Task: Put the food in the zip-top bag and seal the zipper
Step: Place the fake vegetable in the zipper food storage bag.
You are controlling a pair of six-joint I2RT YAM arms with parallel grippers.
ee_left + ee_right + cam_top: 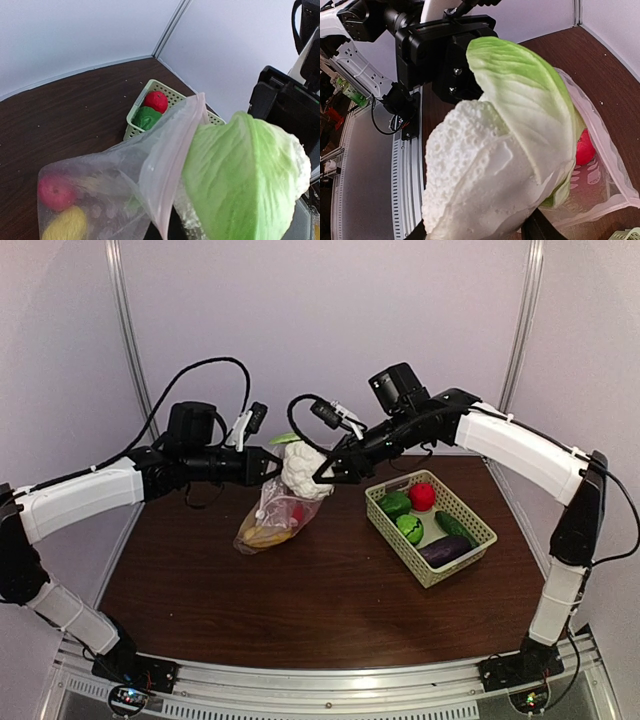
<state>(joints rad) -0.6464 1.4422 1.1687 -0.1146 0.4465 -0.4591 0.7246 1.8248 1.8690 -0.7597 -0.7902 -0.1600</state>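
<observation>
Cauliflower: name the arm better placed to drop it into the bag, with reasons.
Right. The right gripper grips the cauliflower at the mouth of the zip-top bag, which the left gripper holds up.

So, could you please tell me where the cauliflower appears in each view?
Top external: cauliflower upper centre, just above the bag.
Left wrist: lower right, green leaf showing.
Right wrist: centre, filling the frame.
Shared landmark: the bag.

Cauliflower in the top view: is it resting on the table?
No: the cauliflower is held up in the right gripper by the top of the zip-top bag, clear of the table.
</observation>
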